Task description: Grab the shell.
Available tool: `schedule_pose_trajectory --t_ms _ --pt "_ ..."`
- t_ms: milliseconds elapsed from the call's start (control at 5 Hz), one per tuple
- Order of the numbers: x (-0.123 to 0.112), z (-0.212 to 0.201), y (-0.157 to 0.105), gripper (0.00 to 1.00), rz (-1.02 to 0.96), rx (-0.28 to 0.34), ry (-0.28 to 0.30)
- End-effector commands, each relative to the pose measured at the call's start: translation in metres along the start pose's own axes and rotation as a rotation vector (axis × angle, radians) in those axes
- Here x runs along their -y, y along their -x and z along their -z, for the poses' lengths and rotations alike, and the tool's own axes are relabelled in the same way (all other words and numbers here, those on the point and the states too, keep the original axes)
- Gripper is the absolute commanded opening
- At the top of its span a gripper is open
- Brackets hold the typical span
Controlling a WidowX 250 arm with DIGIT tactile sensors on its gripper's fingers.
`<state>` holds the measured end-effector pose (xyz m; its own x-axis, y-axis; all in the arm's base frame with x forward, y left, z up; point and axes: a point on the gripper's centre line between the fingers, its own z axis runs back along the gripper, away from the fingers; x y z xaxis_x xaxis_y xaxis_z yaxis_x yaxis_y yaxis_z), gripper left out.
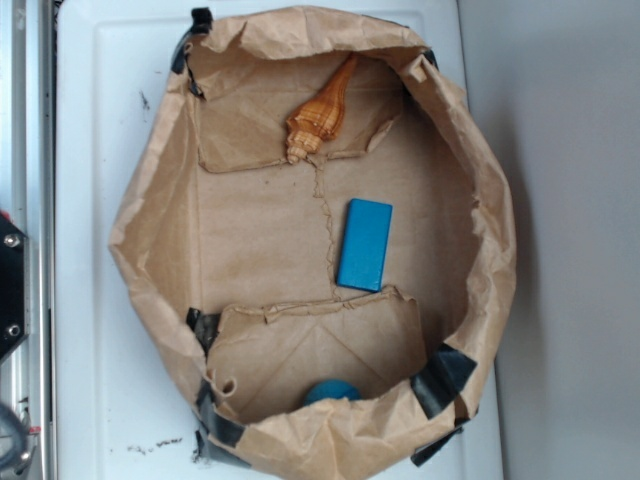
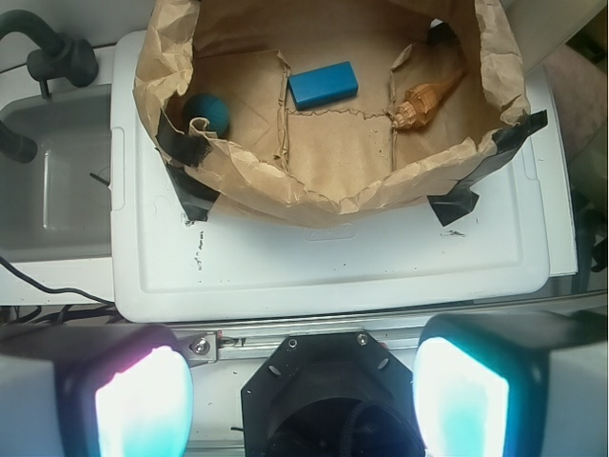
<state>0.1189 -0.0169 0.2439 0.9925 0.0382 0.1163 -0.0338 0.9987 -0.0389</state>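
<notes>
The shell (image 1: 320, 112), orange-tan with ridged whorls and a thin tail, lies at the far end of a brown paper bag (image 1: 150, 250), its tail pointing up against the bag wall. The wrist view shows the shell (image 2: 423, 100) at the bag's right side. My gripper (image 2: 303, 395) is open, its two glowing pads wide apart with nothing between them. It hangs well back from the bag, over the base of the arm, far from the shell. The gripper does not show in the exterior view.
A flat blue block (image 1: 364, 244) lies mid-bag and a teal round object (image 1: 330, 390) sits by the near wall. The bag is taped with black tape (image 1: 441, 377) to a white board (image 1: 100, 120). A grey sink (image 2: 48, 181) lies left of the board.
</notes>
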Motion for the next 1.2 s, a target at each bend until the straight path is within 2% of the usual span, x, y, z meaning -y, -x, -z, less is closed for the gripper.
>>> schedule_pose_trajectory --t_ms 0,200,400,1000 --pt "0.0 0.0 0.0 1.0 0.0 0.0 0.0" --pt "-0.049 0.029 -0.049 1.0 -0.115 0.004 -0.006" --pt "-0.008 0.012 -0.005 1.0 -0.226 0.121 -0.101" --pt "-0.008 0.012 -0.005 1.0 -0.226 0.121 -0.101"
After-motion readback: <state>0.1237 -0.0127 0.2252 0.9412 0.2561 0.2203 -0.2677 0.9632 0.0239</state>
